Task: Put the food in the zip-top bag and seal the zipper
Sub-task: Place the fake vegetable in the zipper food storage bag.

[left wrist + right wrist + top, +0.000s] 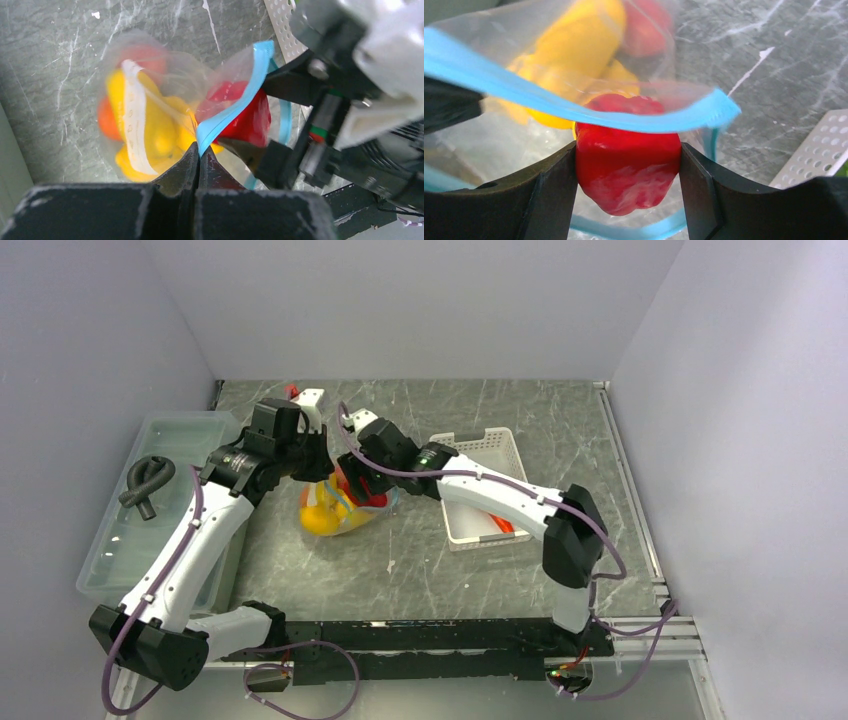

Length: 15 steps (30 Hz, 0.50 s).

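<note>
Plastic this thin makes the zip-top bag (336, 512) floppy and slippery. I judge its mouth would sag shut if let go, so the firmer zipper (235, 102) is the sensible place to hold. The left gripper (200, 159) does that, its jaws pressed together on the teal-blue strip, lifting one lip of the mouth. The bag lies mid-table, between the two arms, with yellow fruits (160, 135) and an orange fruit (106, 120) inside.

The right gripper (628, 156) clamps the red pepper (626, 165) by its sides, right at the mouth under the raised strip. The pepper looks light, hard and glossy, so it would probably slide in easily once freed.

The lifted zipper lip hangs across the pepper's top and could catch it. A white basket (497, 443) stands just right of the bag with an orange piece (505, 523) in it, probably the carrot. A translucent bin (190, 428) with a black hose (148, 483) sits at the left of the table (480, 575).
</note>
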Motion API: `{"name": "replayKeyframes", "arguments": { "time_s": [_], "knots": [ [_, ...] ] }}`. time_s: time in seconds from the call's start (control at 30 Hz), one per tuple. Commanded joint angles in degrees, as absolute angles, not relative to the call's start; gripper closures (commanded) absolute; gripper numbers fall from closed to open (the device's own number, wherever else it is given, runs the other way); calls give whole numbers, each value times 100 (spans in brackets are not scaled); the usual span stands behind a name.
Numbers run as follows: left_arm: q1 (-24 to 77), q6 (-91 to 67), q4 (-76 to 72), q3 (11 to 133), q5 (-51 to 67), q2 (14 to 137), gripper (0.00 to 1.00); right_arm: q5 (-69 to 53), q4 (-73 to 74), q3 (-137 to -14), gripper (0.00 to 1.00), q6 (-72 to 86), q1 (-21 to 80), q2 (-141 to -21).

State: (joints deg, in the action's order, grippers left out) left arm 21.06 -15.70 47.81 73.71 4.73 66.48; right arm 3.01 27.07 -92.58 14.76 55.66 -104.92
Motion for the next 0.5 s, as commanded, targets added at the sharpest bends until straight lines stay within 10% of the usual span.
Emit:
{"name": "replayKeyframes", "arguments": {
  "time_s": [0.0, 0.47],
  "knots": [
    [2074, -1501, 4536, 7387, 615, 6544, 100, 1128, 3233, -9780, 52, 1600, 5581, -10761],
    [2074, -1496, 4549, 7391, 598, 6523, 100, 850, 2852, -9624, 10, 1764, 5589, -10206]
  ]
}}
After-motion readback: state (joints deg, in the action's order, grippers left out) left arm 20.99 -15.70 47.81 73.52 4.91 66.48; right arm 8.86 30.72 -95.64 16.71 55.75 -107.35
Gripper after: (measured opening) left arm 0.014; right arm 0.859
